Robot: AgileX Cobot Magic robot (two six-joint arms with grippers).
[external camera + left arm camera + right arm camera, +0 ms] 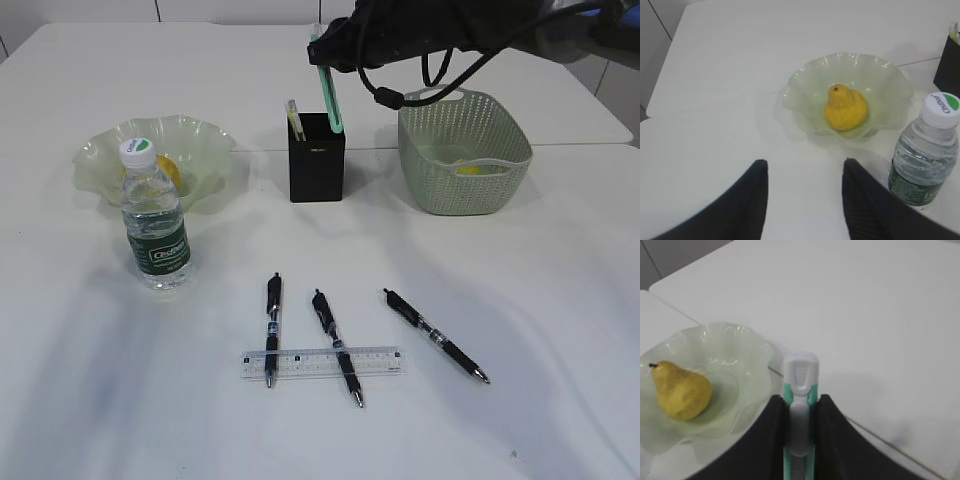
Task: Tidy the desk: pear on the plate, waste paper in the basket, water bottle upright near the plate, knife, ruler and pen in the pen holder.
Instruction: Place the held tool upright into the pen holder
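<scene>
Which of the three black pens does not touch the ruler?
The rightmost pen: it lies apart, while the left pen and middle pen cross the ruler.

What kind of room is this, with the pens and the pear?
Probably a test room or lab set up like a desk. A plain white table holds a black pen holder, pens and a ruler, a pear on a plate, and a robot's right pincer is holding a green knife.
</scene>
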